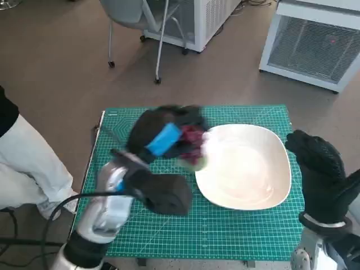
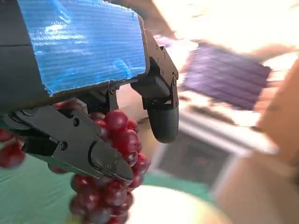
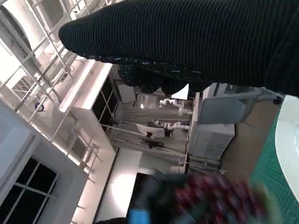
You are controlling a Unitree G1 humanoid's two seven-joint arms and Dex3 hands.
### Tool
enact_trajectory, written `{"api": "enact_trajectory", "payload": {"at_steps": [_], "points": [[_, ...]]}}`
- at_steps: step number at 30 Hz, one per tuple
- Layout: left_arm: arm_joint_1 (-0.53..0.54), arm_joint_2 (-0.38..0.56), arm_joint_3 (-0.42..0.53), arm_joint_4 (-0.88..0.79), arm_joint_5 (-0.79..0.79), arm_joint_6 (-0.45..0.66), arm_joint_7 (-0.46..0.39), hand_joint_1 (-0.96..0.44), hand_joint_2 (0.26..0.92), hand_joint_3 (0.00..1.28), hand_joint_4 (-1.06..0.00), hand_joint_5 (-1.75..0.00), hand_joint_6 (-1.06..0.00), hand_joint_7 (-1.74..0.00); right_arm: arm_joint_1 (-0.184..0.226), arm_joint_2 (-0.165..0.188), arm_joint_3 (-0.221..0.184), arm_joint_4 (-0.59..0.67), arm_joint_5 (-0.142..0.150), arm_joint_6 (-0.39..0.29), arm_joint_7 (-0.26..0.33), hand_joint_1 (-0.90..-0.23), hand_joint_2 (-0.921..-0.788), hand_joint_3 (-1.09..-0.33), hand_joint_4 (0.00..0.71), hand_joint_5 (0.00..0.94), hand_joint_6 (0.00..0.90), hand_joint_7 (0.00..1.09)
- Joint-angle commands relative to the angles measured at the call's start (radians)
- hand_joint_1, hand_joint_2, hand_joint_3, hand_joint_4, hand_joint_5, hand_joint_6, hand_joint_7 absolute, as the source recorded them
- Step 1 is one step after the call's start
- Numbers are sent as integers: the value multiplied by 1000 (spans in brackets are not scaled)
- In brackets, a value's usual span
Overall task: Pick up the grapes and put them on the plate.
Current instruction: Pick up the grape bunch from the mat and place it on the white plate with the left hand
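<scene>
A bunch of dark red grapes (image 1: 193, 142) hangs from my left hand (image 1: 164, 133), which grips it above the green mat at the white plate's left rim (image 1: 201, 180). The left wrist view shows the grapes (image 2: 112, 168) between the black fingers (image 2: 161, 116), with the plate (image 2: 173, 207) just below. The grapes (image 3: 215, 198) appear blurred in the right wrist view. My right hand (image 1: 318, 169) in its black glove stands beside the plate's right edge, holding nothing, fingers apart.
The green cutting mat (image 1: 225, 236) covers the small table. A person's pale trouser leg (image 1: 28, 163) is at the left. A chair (image 1: 135, 22) and white cabinets (image 1: 315, 39) stand on the floor beyond the table.
</scene>
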Motion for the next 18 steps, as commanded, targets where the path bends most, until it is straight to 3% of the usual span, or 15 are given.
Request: {"api": "enact_trajectory", "payload": {"at_steps": [1, 4, 8, 11, 15, 18], "points": [[-67, -22, -19, 1, 5, -41, -11, 2, 902, 22, -784, -1153, -728, -975, 31, -1, -4, -4, -2, 8, -6, -401, -921, -578, 498, 357, 251, 838], [-86, -36, -23, 0, 0, -54, -18, 2, 894, 59, -731, -1162, -718, -1048, 35, -3, -7, -7, -1, 7, -6, -401, -921, -579, 498, 357, 251, 839], [-113, -60, -34, 6, 1, -68, -20, 2, 749, 371, -661, -1243, -665, -1191, 40, -6, -13, -9, 1, 6, -5, -403, -921, -583, 498, 357, 252, 839], [-129, -77, -40, 16, -2, -77, -21, 2, 690, 512, -620, -1303, -628, -1262, 41, -5, -15, -8, 1, 5, -6, -404, -921, -584, 498, 356, 252, 838], [-151, -106, -46, 44, -22, -97, -22, 2, 662, 586, -592, -1343, -602, -1306, 44, -2, -16, -11, 4, 5, -6, -408, -921, -582, 500, 356, 254, 837], [-163, -121, -48, 76, -29, -118, -15, 4, 675, 553, -579, -1424, -662, -1146, 48, 0, -17, -13, 8, 6, -5, -408, -921, -582, 500, 355, 254, 837]]}}
